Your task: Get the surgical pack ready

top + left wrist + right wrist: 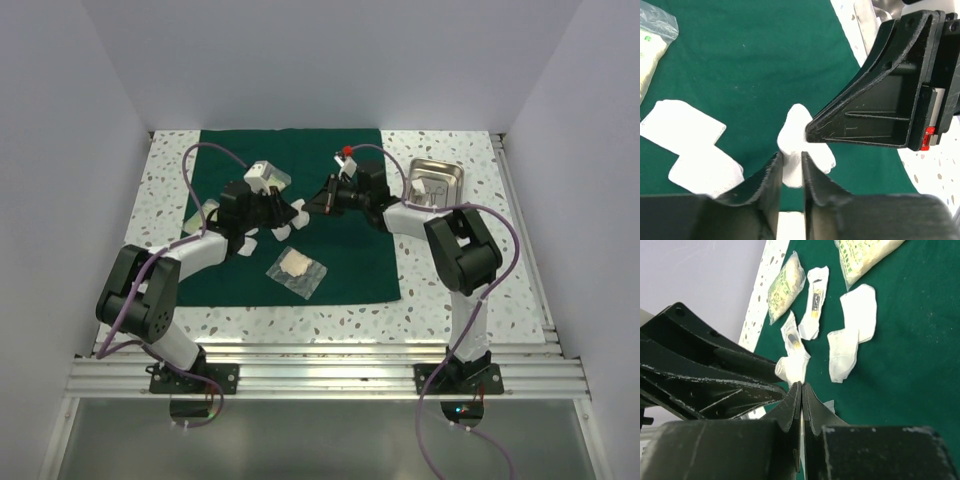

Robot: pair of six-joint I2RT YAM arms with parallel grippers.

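Left of centre in the top view, the left claw (pixel 288 214) has opened around a white packet (pixel 797 122) above the green cloth (pixel 300 150). The right claw (pixel 316 200) is closed on the same packet. A gauze pouch (pixel 296 271) lies at lower centre, and the steel tray (pixel 438 163) is on the desk (pixel 420 300) at upper right.

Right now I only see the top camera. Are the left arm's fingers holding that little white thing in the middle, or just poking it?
Observer: Neither, it's letting go. The left wrist camera shows the left fingers slightly apart around the white piece.
Operator: What about the other arm?
Observer: Its wrist camera shows the right fingers pressed shut on what looks like the same piece.
Operator: Is anything else hiding there?
Observer: Two loose white pieces lie flat on the green cloth beside it.
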